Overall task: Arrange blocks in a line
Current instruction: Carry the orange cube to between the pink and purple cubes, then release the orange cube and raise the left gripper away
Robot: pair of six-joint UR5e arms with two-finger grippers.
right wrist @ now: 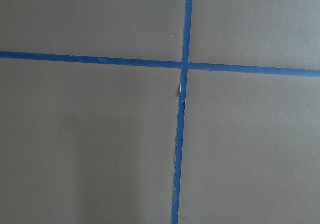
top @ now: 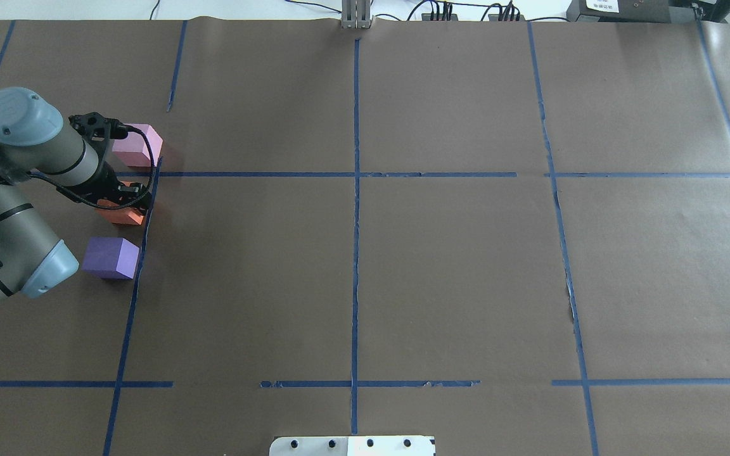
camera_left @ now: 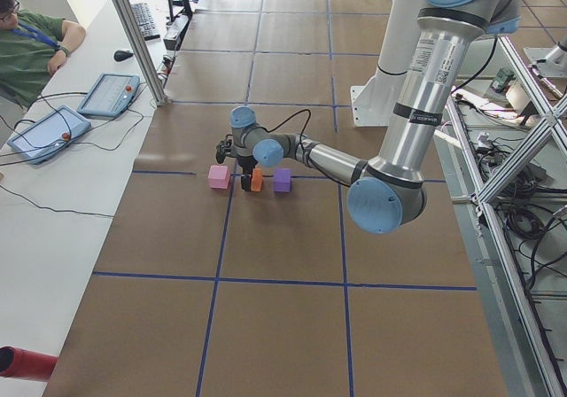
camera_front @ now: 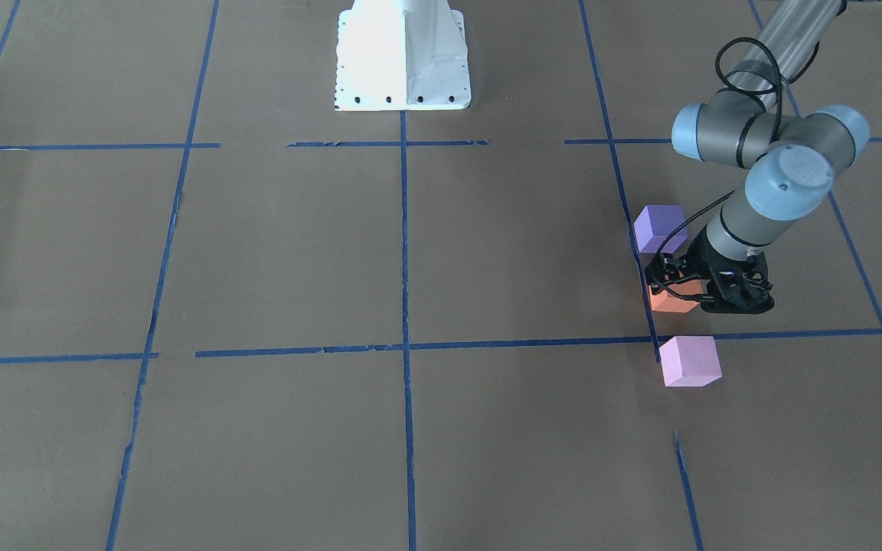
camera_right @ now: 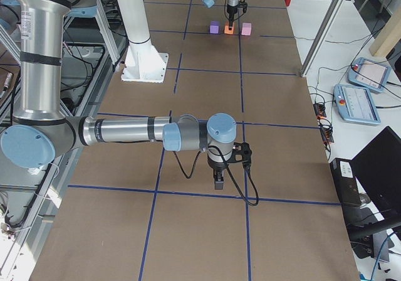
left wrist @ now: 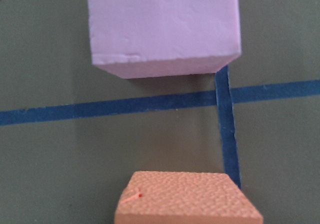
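Three foam cubes stand in a row beside a blue tape line on my left side. These are the dark purple block (camera_front: 659, 227) (top: 110, 258), the orange block (camera_front: 671, 302) (top: 121, 215) and the pale pink block (camera_front: 690, 361) (top: 138, 145). My left gripper (camera_front: 677, 291) (top: 125, 206) points down over the orange block, its fingers opening. The block rests on the table. The left wrist view shows the orange block's top (left wrist: 185, 199) and the pink block (left wrist: 162, 26) beyond a tape line, with no fingers visible. My right gripper (camera_right: 218, 182) hangs well above a tape crossing, and I cannot tell whether it is open or shut.
Brown paper with a blue tape grid (top: 355, 174) covers the table. The white robot base (camera_front: 403, 57) stands at mid-table on my side. An operator (camera_left: 27, 51) sits with two tablets (camera_left: 108, 94) at the far table edge.
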